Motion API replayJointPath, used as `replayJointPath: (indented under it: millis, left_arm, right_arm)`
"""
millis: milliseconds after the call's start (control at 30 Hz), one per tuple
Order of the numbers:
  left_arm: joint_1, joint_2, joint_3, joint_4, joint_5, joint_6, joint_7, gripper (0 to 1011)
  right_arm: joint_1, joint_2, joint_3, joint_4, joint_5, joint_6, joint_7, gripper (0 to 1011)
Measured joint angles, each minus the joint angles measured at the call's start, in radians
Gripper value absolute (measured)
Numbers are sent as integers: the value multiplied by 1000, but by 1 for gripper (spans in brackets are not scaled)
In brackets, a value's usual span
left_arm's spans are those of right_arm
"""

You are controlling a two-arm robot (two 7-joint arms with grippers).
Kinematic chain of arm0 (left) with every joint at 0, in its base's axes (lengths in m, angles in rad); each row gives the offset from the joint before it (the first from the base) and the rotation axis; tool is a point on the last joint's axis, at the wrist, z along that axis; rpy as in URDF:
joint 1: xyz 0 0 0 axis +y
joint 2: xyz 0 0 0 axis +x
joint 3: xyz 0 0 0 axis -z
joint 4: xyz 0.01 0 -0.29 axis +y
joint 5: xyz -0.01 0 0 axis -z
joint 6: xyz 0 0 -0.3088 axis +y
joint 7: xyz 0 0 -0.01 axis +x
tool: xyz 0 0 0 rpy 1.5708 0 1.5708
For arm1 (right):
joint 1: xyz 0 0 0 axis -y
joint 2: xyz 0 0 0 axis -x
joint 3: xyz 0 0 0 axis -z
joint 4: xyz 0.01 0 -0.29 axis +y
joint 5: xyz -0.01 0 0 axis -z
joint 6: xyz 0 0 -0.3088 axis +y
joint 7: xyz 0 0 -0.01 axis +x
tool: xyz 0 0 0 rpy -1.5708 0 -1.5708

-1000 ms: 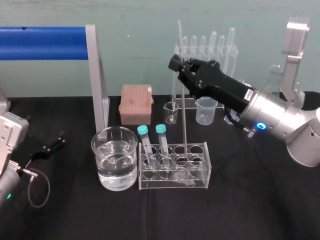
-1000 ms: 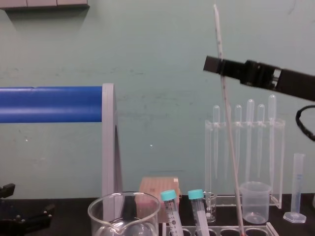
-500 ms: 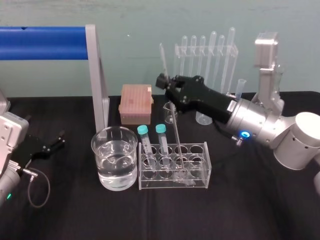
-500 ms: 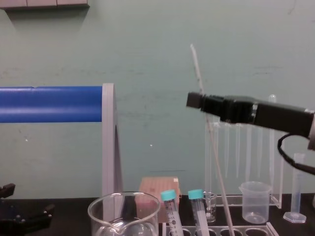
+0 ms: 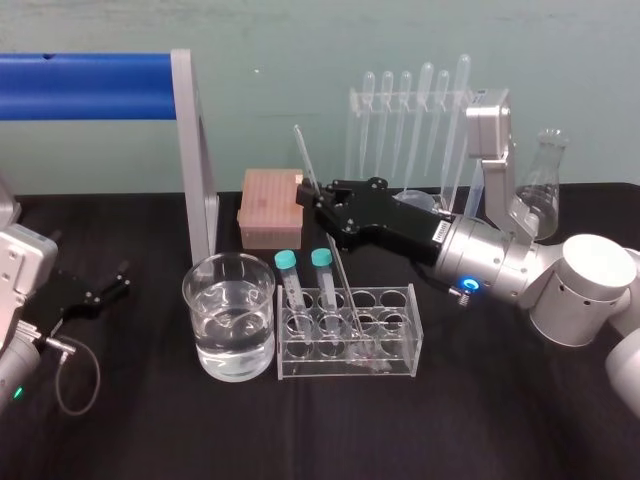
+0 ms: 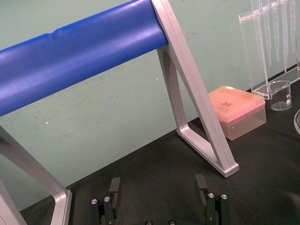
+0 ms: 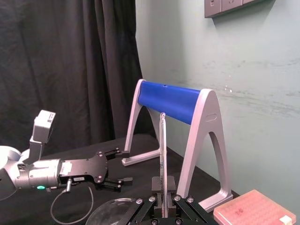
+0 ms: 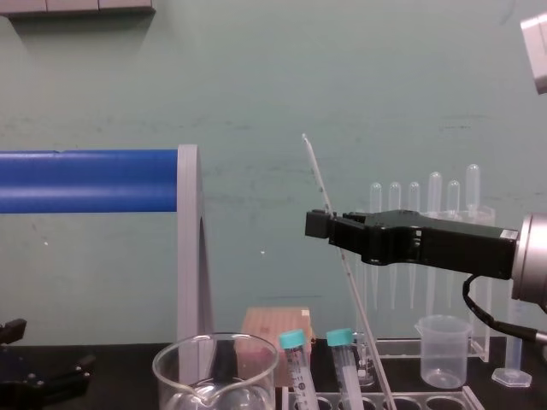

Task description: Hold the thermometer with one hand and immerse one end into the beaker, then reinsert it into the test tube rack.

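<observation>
My right gripper (image 5: 320,203) hangs above and behind the test tube rack (image 5: 395,362), shut on the thermometer (image 5: 302,148). This long thin glass rod leans, its top toward the blue bar and its lower end down in the rack's middle holes. From the chest the gripper (image 8: 320,224) clamps the thermometer (image 8: 314,171) about a third of the way below its top. In the right wrist view the thermometer (image 7: 162,154) rises from between the fingers. The water-filled glass beaker (image 5: 229,315) stands just left of the rack. My left gripper (image 6: 158,187) hovers open above the table at the far left.
Two teal-capped tubes (image 5: 303,280) stand in the rack's left holes. A pink tip box (image 5: 271,205) and a small glass beaker sit behind it. The acrylic pipette stand (image 5: 410,110), a plastic beaker (image 8: 442,350) and a flask (image 5: 545,190) are at the back right. A blue-barred frame (image 5: 100,87) spans the left.
My right gripper has come down and to the left with the thermometer. The rod has sunk lower over the rack and tilts more. The left arm has stayed still.
</observation>
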Motion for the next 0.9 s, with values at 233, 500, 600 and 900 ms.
replayJointPath:
  millis: [233, 500, 600, 900]
  left_arm:
    - [0, 0, 0, 0, 0, 0, 0, 1008]
    - [0, 0, 0, 0, 0, 0, 0, 1008]
    - [0, 0, 0, 0, 0, 0, 0, 1008]
    - [0, 0, 0, 0, 0, 0, 0, 1008]
  right_arm:
    - [4, 0, -6, 5, -28, 3, 1, 57]
    - [4, 0, -7, 5, -29, 3, 2, 58]
    - [4, 0, -7, 5, -28, 3, 1, 58]
    - [4, 0, -6, 6, -27, 3, 1, 309]
